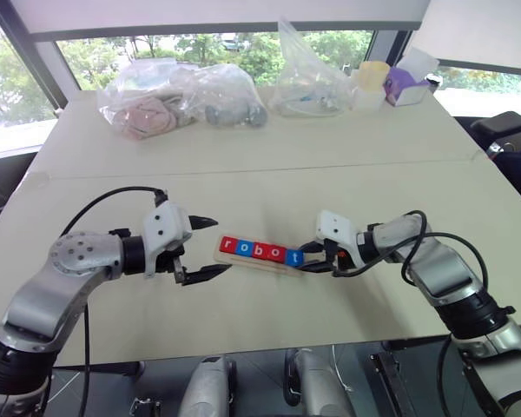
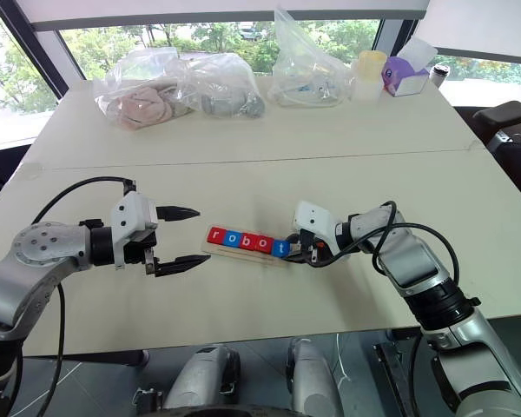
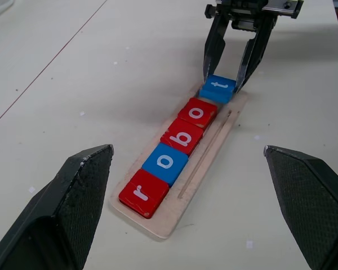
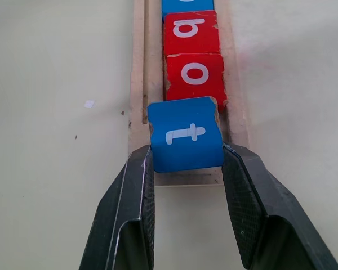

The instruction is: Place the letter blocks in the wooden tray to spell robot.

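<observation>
Right gripper (image 4: 186, 163) pinches the blue t block (image 4: 186, 135), seemingly to seat it in the wooden tray (image 3: 211, 163); left gripper (image 1: 207, 248) waits wide

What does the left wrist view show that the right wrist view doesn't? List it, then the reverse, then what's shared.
Left wrist view: the red r block, the full word, and the open left gripper.
Right wrist view: the chipped corner of the red o block and the right gripper's pads pressed on the t block's sides.
Both: the blue t block held by the right gripper at the tray end.
</observation>
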{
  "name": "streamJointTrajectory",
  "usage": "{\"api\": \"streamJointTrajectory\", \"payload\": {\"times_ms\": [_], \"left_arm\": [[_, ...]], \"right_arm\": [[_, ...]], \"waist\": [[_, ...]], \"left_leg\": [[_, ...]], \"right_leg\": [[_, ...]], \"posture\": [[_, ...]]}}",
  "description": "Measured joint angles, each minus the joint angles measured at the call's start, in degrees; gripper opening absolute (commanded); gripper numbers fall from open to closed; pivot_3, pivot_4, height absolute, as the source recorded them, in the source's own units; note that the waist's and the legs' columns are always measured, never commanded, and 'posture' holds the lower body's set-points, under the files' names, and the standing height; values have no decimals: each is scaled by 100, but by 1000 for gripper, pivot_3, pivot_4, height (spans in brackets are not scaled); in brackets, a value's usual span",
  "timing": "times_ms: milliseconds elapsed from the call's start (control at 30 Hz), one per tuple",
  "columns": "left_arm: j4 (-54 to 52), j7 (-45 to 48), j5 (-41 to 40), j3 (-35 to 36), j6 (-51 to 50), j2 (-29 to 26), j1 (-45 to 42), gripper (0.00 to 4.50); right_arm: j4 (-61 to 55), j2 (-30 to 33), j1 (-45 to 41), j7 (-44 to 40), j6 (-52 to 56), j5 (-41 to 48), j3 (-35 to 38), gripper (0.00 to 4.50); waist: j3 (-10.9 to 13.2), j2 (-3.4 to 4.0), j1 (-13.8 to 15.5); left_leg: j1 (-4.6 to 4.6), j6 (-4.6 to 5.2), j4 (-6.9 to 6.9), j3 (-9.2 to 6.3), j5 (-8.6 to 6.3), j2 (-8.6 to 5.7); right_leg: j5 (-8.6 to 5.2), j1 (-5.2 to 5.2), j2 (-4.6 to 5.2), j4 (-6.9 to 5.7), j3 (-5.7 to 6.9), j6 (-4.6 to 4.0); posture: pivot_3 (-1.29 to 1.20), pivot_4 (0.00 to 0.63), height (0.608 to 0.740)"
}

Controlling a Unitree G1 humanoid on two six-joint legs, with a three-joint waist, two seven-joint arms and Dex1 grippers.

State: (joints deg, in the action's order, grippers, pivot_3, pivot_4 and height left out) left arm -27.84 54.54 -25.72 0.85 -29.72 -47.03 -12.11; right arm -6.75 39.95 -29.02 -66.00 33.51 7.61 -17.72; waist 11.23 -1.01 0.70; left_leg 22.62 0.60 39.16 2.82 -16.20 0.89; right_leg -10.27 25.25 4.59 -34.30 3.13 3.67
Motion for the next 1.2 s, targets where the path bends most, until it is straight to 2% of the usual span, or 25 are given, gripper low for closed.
{"api": "streamJointTrajectory", "payload": {"times_ms": [167, 367, 400, 800, 1200], "left_arm": [[-1, -6, 0, -1, -2, 8, 0, 4500], [-1, -15, -1, -1, -5, 10, 0, 4500], [-1, -19, -1, -1, -5, 10, 1, 4500], [-3, -65, -2, -2, -7, 21, 3, 4500], [-2, -59, -2, -13, -7, 32, -15, 4500]], "right_arm": [[0, 0, -1, 39, -5, -2, 0, 1122], [1, 0, -3, 50, -18, -3, 0, 4170], [1, 0, -3, 50, -12, -2, 0, 4456], [0, 11, -223, 277, 94, 204, 333, 4456], [0, 55, 35, 369, -1, 160, 242, 4456]], "waist": [[0, 0, -1], [0, 0, -1], [0, 0, -1], [0, 0, 2], [0, 0, -1]], "left_leg": [[0, 0, 0, 0, 0, 0], [1, 0, 0, 0, 0, 0], [1, 0, 0, 0, 0, 0], [4, 0, -1, -1, 0, 0], [9, 0, -1, -1, 0, 0]], "right_leg": [[-1, 0, 0, 0, 0, 1], [-2, 1, 0, 0, 0, 3], [-2, 1, 0, 0, 0, 3], [0, 3, 0, 2, 0, 0], [-1, 8, 0, 2, 0, 2]], "posture": [[0, 150, 740], [0, 150, 740], [0, 150, 740], [0, 150, 740], [0, 150, 740]]}}
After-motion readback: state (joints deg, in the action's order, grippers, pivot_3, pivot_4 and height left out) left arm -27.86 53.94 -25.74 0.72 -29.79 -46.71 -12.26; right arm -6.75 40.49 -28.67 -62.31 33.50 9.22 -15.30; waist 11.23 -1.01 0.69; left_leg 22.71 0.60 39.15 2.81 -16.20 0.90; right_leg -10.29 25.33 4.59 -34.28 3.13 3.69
